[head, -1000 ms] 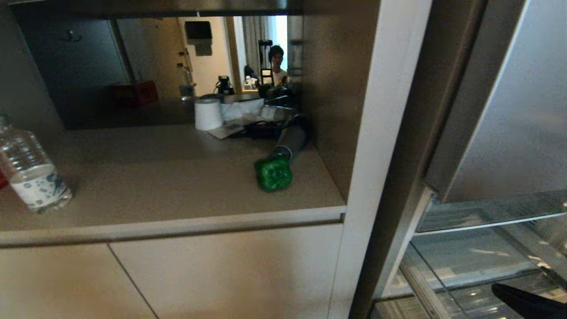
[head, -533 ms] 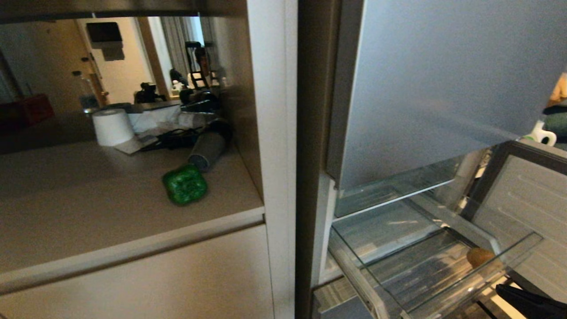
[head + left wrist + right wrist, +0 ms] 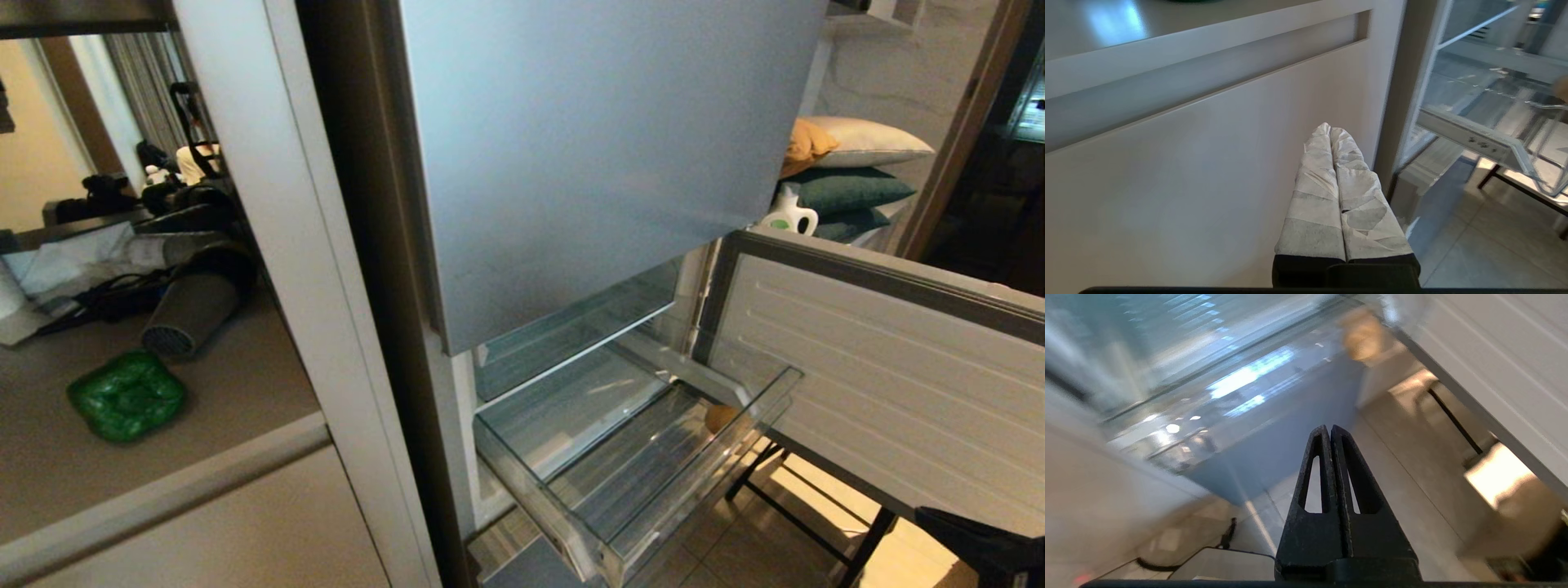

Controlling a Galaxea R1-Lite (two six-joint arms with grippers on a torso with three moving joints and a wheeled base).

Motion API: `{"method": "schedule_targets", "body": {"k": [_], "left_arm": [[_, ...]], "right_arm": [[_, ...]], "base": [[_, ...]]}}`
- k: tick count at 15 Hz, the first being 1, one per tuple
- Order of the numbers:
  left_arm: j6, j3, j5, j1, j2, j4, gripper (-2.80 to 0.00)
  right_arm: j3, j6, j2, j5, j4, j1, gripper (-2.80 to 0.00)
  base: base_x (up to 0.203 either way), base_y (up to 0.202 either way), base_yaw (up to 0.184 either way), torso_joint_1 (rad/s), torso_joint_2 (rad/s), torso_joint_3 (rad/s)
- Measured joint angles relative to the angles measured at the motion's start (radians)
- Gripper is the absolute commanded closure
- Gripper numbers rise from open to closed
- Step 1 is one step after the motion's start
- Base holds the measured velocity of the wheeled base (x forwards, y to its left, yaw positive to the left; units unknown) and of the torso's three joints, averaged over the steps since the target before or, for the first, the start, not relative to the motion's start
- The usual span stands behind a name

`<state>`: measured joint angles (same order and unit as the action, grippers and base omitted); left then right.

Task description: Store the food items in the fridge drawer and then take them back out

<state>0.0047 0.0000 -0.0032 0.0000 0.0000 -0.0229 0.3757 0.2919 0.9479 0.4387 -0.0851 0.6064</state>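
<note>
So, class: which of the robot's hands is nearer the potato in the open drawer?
Right. The right hand points toward the potato across open floor; the left hand faces the cabinet front, farther off.

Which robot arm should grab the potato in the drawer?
Probably the right. The right gripper, shut and empty, points toward the open fridge drawer holding the potato. The left gripper faces the cabinet front.

Glossy green pepper on a beige counter; tan-yellow potato in the clear, ribbed drawer. The fridge door is silver-grey, its open door's liner white and ridged. Left gripper wrapped in crinkled white, right gripper plain black
</note>
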Motion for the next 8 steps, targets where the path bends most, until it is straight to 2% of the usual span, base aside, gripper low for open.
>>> {"method": "schedule_targets", "body": {"k": [3,5,8], "left_arm": [[0.0,0.0,0.0,0.0,0.0,0.0,0.0],[0.0,0.0,0.0,0.0,0.0,0.0,0.0],[0.0,0.0,0.0,0.0,0.0,0.0,0.0]], "right_arm": [[0.074,-0.006,0.113,-0.028,0.0,-0.08,0.0],[0.15,-0.026,0.194,-0.118,0.006,-0.179,0.0],[0.245,-0.117,0.317,-0.284,0.03,-0.371,0.0]], "base": [[0.0,0.0,0.0,0.0,0.0,0.0],[0.0,0.0,0.0,0.0,0.0,0.0],[0.0,0.0,0.0,0.0,0.0,0.0]]}}
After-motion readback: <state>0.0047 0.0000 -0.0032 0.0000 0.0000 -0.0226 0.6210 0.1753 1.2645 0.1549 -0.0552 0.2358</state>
